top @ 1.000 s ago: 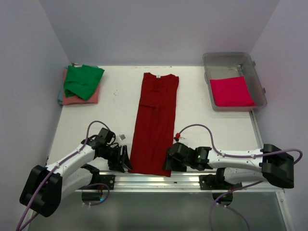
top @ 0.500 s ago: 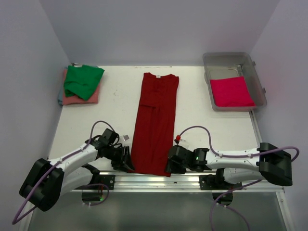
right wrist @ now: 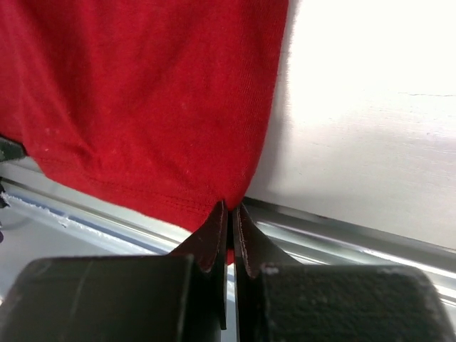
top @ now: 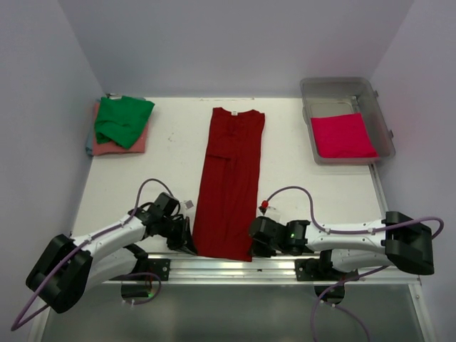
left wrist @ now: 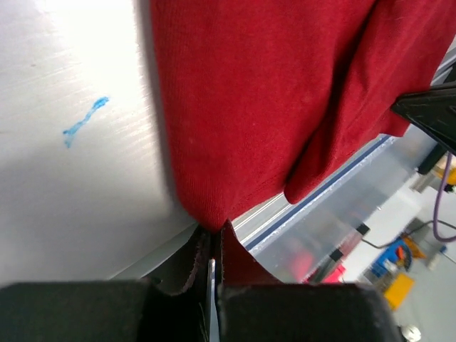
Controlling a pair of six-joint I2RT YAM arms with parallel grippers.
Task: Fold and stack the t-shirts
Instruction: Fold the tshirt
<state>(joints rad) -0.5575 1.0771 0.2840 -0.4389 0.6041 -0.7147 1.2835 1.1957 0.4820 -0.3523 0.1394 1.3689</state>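
Jaws now pinch t-shirt [top: 229, 185] (2 corners).

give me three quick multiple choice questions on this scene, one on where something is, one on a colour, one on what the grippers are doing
1. The bright pink shirt lies: A in the clear tub; B draped on an arm; C on the floor.
2. The top shirt of the far-left pile is: A blue; B green; C white.
3. The left gripper and right gripper are: A open above the cloth; B each shut on a near corner of the dark red shirt; C shut on nothing.

Answers:
1 A, pink cloth sits inside the tub's walls.
2 B, green cloth lies uppermost.
3 B, both wrist views show red cloth pinched between closed fingers.
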